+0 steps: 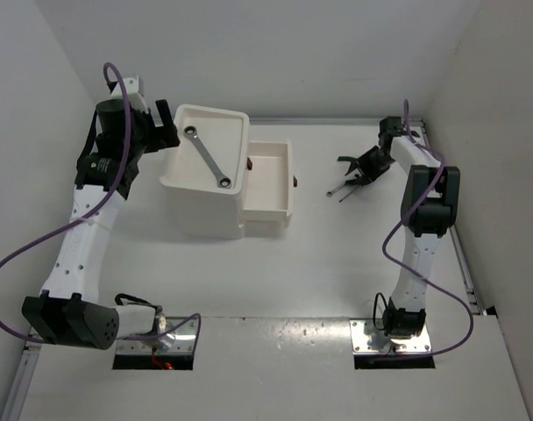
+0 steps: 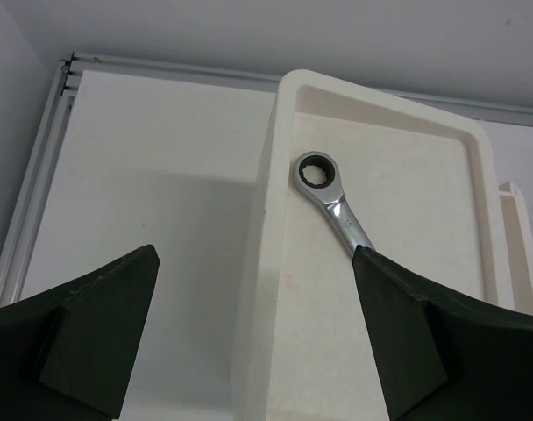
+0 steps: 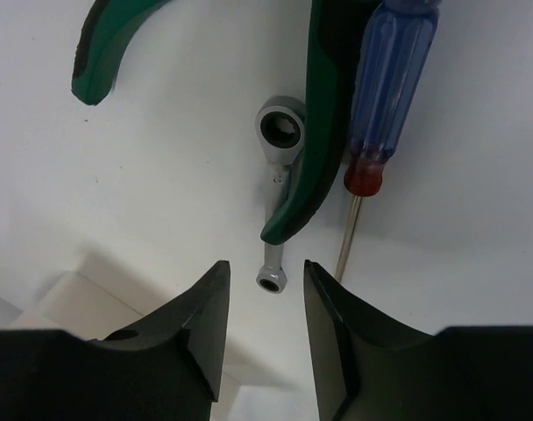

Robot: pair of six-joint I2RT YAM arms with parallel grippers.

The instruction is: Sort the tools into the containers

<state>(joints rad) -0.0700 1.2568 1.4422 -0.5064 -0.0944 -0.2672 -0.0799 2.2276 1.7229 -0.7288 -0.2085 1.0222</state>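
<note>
White plastic forms the drawer unit [image 1: 205, 215], and in the top view the left gripper [image 1: 167, 132] hangs just beside its edge, with one drawer [image 1: 271, 209] drawn out on the unit's far side from that gripper. A long wrench [image 1: 207, 158] lies slantwise in the tray top. The right gripper [image 1: 354, 173], well apart from the unit, hovers over a small cluster of tools [image 1: 344, 184] on the surface [image 1: 319, 263]. From the left wrist, that gripper's jaws gape as wide as they go and hold nothing, with the long wrench ahead and toward its right finger. From the right wrist, the jaws stand partly apart around nothing. The near end of a short wrench [image 3: 278, 171] lies just ahead of the gap, green-handled pliers [image 3: 323, 105] cross over its shaft, and a blue-handled screwdriver [image 3: 394, 70] lies just beside them. The likely trouble is that overlap. Lifting the short wrench could drag the pliers along or tip them off partway. A flat, thin wrench may also slip from a shallow pinch. A nudged screwdriver could roll away. By count I see two wrenches, one pair of pliers, one screwdriver, one unit and one open drawer. I cannot tell what else is in the cluster.
</note>
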